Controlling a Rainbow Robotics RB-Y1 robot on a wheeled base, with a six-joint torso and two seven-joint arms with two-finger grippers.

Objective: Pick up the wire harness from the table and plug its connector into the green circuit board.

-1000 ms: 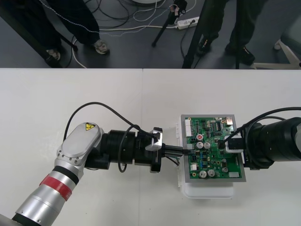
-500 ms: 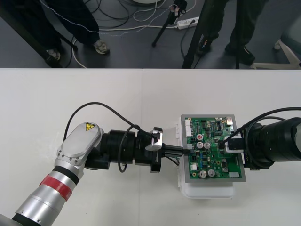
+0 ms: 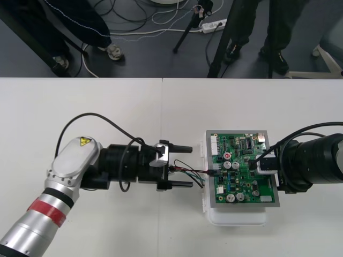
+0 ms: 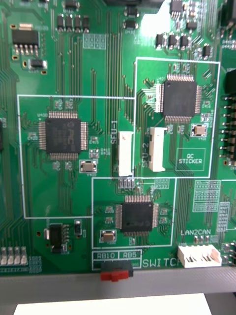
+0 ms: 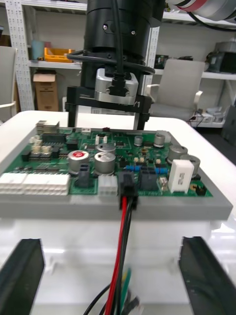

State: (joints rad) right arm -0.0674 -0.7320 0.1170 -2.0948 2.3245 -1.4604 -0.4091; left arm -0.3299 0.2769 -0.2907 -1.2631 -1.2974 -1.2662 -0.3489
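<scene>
Left wrist view: shows plug seated in green circuit board edge, left gripper wide open, empty, straddling wires; right gripper spread at board's far edge.

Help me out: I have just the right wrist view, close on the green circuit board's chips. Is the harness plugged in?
Observer: Yes; the black plug sits plugged into the edge of the green circuit board.
Operator: Is the left gripper holding the wires?
Observer: No; the left gripper is open, and the wires pass between its fingers, touching neither.
Operator: And the right gripper?
Observer: The right gripper stands open over the board's opposite side.
</scene>
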